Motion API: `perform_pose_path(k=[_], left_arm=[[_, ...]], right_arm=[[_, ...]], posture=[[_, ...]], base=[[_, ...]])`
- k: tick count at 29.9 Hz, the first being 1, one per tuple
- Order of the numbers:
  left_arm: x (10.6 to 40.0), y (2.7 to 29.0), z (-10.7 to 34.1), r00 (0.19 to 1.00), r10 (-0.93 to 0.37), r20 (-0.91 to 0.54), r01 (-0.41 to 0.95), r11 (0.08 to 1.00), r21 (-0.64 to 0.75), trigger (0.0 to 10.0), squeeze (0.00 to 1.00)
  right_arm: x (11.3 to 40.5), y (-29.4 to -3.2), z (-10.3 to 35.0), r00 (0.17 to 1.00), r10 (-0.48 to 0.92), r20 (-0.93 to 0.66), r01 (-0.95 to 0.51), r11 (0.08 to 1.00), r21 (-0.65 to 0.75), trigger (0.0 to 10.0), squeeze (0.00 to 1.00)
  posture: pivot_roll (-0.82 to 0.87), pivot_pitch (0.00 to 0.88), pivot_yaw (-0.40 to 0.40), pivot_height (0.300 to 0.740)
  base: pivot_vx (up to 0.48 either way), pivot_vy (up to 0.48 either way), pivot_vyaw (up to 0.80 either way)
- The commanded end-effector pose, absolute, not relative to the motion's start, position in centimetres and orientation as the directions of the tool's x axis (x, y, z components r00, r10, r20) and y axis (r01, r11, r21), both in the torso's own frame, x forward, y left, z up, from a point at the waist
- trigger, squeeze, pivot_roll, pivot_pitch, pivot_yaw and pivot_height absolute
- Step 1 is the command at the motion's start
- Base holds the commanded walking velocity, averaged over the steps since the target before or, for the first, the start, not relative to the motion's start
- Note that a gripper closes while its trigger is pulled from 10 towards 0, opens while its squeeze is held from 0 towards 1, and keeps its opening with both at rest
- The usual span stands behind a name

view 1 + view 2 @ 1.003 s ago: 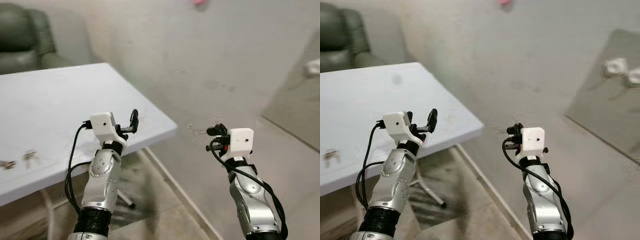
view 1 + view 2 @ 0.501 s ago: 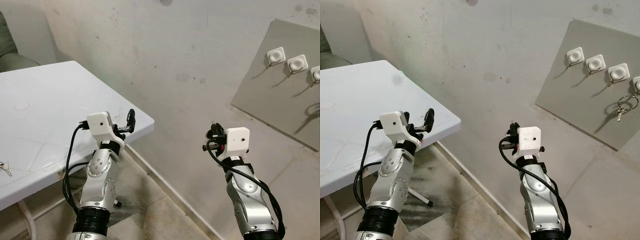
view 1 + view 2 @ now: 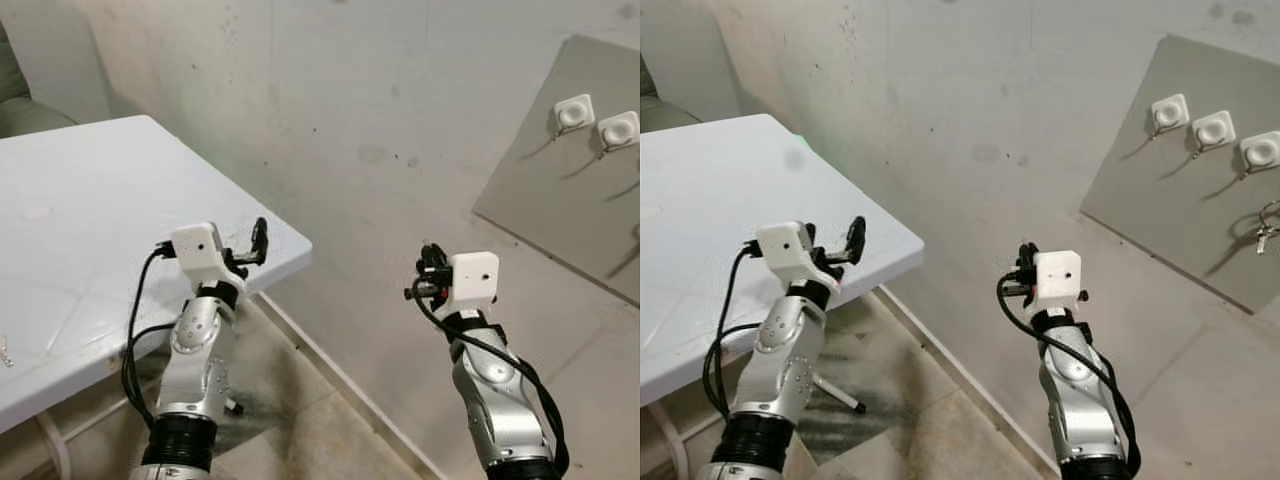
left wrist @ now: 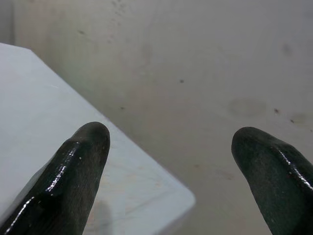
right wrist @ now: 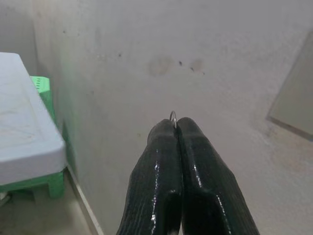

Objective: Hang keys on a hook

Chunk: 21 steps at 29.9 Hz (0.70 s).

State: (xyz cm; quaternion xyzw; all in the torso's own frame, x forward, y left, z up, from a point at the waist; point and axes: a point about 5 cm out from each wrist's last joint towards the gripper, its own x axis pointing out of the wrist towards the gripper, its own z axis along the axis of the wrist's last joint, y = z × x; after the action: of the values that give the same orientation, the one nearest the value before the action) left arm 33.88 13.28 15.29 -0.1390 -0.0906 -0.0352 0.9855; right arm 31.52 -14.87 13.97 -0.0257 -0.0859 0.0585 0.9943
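- Two claws stood raised before the wall; the grey board hung off to the right of the right gripper and well apart from it, higher than its fingers.
- White table lay under and to the left of the left gripper, whose fingers were spread wide and held nothing; a swing could have clipped the table corner.
- Four white hooks sat in a row on the board, with one key ring already hanging below; a misjudged reach might have knocked that ring off.
- Smallest was the ring, just a sliver peeking from the right gripper's tightly pressed fingertips. With so little exposed, threading it over a hook looked likely to fail, or the keys could have slipped out.
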Motion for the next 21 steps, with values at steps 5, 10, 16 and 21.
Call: perform_pose_path(k=[5,10,16,21], left_arm=[[33.79,12.16,15.3,0.981,-0.07,0.181,0.12,0.953,-0.278,10.0,0.0],[33.72,12.07,15.19,0.983,-0.067,0.172,0.113,0.955,-0.274,10.0,0.0],[33.68,11.77,15.03,0.986,-0.066,0.151,0.109,0.948,-0.3,10.0,0.0],[33.52,11.44,14.97,0.985,-0.081,0.152,0.122,0.949,-0.291,10.0,0.0]], right_arm=[[31.45,-15.94,14.36,0.98,0.092,0.176,-0.082,0.994,-0.066,10.0,0.0],[31.4,-16.04,14.32,0.981,0.092,0.174,-0.081,0.994,-0.068,10.0,0.0],[31.45,-15.9,14.38,0.98,0.098,0.173,-0.087,0.994,-0.069,10.0,0.0],[31.36,-15.71,14.64,0.973,0.113,0.199,-0.104,0.993,-0.053,10.0,0.0]], posture=[[0.02,0.005,-0.089,0.74],[0.03,0.004,-0.094,0.74],[0.03,0.0,-0.096,0.74],[0.03,0.0,-0.094,0.74]], base=[[0.0,0.0,-0.72],[0.0,0.0,-0.72],[0.0,0.0,-0.72],[0.0,0.0,-0.41]])
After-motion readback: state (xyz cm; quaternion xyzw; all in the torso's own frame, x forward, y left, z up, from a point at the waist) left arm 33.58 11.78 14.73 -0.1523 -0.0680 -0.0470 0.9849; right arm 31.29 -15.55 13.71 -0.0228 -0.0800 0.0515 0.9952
